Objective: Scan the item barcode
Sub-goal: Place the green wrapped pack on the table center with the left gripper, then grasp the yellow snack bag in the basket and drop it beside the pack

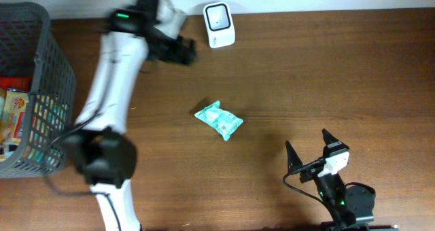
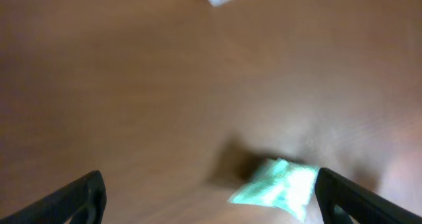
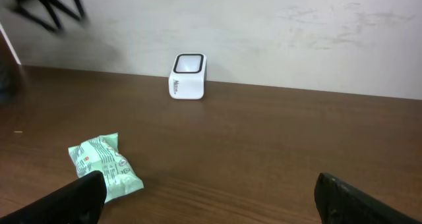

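Hands spread (2 in all): left hand [image 2: 210, 184], right hand [image 3: 210, 184]; 1 packet [image 1: 219, 119], 1 scanner [image 1: 219, 15], 1 basket [image 1: 58, 68].

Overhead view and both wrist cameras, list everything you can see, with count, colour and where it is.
Table: one, brown wood, under everything.
Packet: one, light green, lying mid-table.
Scanner: one, white, far edge by the wall.
Basket: one, grey mesh, table's left edge.
Packaged goods: count unclear, red and yellow, inside the basket.
Left arm: one, white, reaching toward the scanner.
Left gripper: one, black, open, empty.
Right gripper: one, black, open, empty, near right.
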Action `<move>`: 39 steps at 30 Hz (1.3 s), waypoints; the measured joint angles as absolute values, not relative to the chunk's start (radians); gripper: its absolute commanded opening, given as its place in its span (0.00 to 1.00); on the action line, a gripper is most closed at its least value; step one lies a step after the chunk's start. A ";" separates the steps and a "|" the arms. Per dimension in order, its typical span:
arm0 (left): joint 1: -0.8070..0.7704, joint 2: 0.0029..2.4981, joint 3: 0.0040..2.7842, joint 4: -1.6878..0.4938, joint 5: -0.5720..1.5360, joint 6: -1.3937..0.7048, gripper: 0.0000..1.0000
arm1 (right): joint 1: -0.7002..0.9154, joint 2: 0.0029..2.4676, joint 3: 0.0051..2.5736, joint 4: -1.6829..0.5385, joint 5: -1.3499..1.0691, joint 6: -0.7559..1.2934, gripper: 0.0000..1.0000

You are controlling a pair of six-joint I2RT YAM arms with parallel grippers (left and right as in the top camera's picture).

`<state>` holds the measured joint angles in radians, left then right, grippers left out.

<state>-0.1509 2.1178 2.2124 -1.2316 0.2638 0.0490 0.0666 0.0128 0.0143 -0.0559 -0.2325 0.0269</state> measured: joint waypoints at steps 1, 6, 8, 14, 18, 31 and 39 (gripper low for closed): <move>-0.075 2.054 2.260 -1.239 0.213 0.025 0.99 | 0.067 0.013 0.014 -0.056 -0.233 0.027 0.99; 0.377 1.846 2.323 -1.234 -0.031 -0.194 0.99 | 0.067 0.013 0.014 -0.056 -0.232 0.027 0.99; 0.476 1.860 2.301 -1.237 -0.051 -0.238 0.99 | 0.067 0.013 0.014 -0.056 -0.233 0.027 0.99; 0.730 1.890 2.019 -1.121 -0.071 -0.225 0.99 | 0.067 0.013 0.014 -0.056 -0.233 0.027 0.99; 0.731 1.897 1.703 -0.857 -0.068 0.050 1.00 | 0.067 0.013 0.014 -0.056 -0.233 0.027 0.99; 0.742 2.023 1.579 -0.615 -0.068 0.534 1.00 | 0.067 0.012 0.014 -0.056 -0.233 0.027 0.99; 0.743 2.111 1.586 -0.592 -0.021 0.558 0.73 | 0.067 0.012 0.014 -0.056 -0.233 0.027 0.99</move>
<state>0.7429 2.1113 1.5864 -0.5922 -0.0212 0.5579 0.0666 0.0120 0.0143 -0.0559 -0.2325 0.0265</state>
